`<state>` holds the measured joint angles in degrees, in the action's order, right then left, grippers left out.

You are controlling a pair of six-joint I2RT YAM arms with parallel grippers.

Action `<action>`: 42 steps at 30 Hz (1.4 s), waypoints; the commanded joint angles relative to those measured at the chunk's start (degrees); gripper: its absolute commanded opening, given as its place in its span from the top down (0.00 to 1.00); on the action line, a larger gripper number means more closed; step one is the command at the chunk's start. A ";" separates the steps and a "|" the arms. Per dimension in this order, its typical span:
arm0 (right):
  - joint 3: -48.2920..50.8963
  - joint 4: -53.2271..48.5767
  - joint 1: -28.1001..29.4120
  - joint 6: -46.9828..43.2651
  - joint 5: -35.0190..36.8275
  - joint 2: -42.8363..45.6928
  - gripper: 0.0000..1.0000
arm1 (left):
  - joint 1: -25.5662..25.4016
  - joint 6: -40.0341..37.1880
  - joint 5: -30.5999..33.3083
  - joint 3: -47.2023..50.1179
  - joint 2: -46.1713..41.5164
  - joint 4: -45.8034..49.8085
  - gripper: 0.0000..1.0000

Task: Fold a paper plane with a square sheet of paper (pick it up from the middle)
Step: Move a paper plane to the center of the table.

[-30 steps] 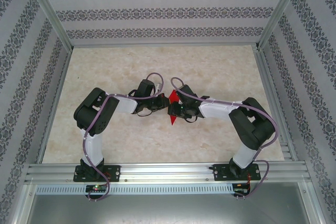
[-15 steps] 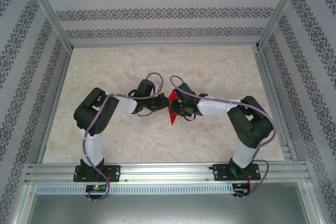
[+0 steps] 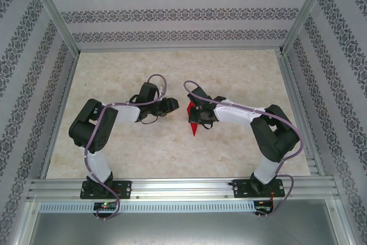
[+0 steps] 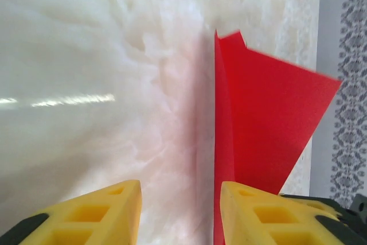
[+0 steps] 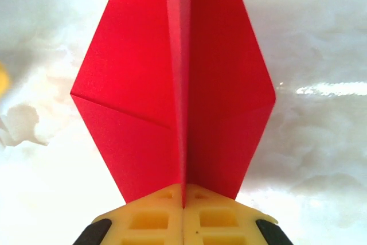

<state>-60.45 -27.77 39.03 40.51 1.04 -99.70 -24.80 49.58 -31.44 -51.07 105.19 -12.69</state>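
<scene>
One paper plane (image 5: 172, 96), two grippers: the right gripper (image 5: 183, 199) has its yellow fingers, moulded with square pockets, pressed together on the plane's centre fold. Two smooth matte-red flaps fan out either side ahead of the jaws in a kite shape, narrowing further out, with one diagonal crease across the flap left of the jaws. Left gripper (image 4: 179, 199) jaws are spread with nothing between them, just glossy cream marbled table (image 4: 86, 55) in the gap; the plane stands on edge ahead of the jaws and just outside one yellow finger, contact with it can't be told.
</scene>
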 commanded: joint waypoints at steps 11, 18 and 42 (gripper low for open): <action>-6.68 -5.36 1.62 -1.23 4.52 -5.49 0.85 | 1.84 -2.29 8.13 1.68 -3.85 7.65 0.43; -8.41 -5.50 2.27 -0.53 4.67 -7.68 0.81 | 2.15 -2.29 11.04 2.32 -5.29 9.19 0.26; -1.24 4.16 8.24 6.42 17.10 -9.62 0.80 | 2.51 -4.23 17.44 2.64 -9.04 14.20 0.00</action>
<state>-63.99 -25.78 46.30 45.34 16.08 -108.14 -23.24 46.57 -14.85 -49.12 97.43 0.56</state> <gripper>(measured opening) 0.195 0.999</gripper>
